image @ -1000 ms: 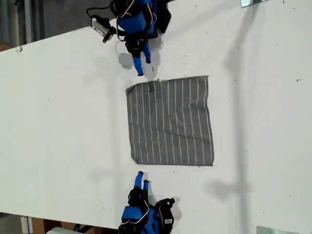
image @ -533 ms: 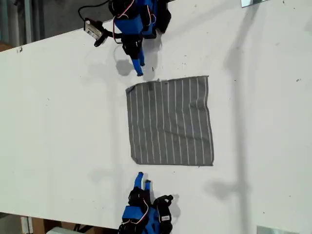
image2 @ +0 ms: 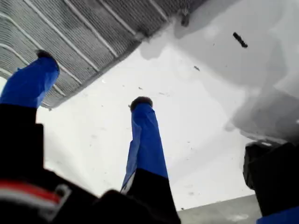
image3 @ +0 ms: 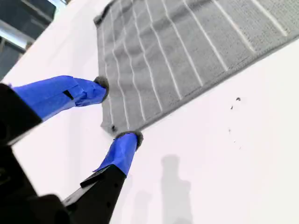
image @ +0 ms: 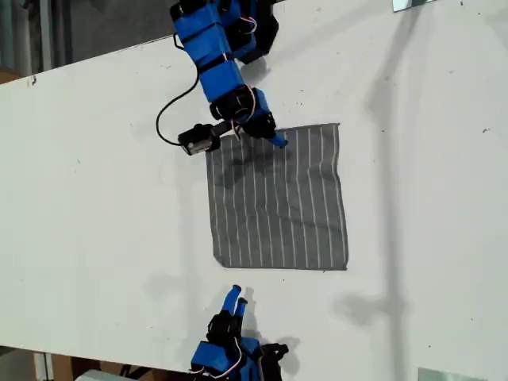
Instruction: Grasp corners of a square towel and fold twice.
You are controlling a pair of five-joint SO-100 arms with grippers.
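Note:
The grey pinstriped towel (image: 278, 198) lies flat in the middle of the white table (image: 95, 198). My first gripper (image: 266, 135) reaches in from the top of the exterior view and hovers open at the towel's upper edge. In the first wrist view one of the first gripper's (image2: 92, 80) fingertips (image2: 44, 60) is over the towel (image2: 84, 28) and the other over bare table. My second gripper (image: 240, 295) stands open below the towel's lower-left corner (image: 219, 262) in the exterior view. In the second wrist view that corner (image3: 111, 127) of the towel (image3: 187, 42) shows between the open second gripper's (image3: 116, 112) fingers.
A black cable (image: 171, 119) loops from the upper arm's camera (image: 194, 140) over the table. The table's edge (image: 79, 63) runs across the exterior view's top left. Pale objects sit at the top right (image: 413, 3) and bottom right (image: 448, 375) corners of the exterior view.
The first arm has swung from the bare table above the towel down and right over the towel's upper edge, its camera turning with it. The second gripper has shifted slightly.

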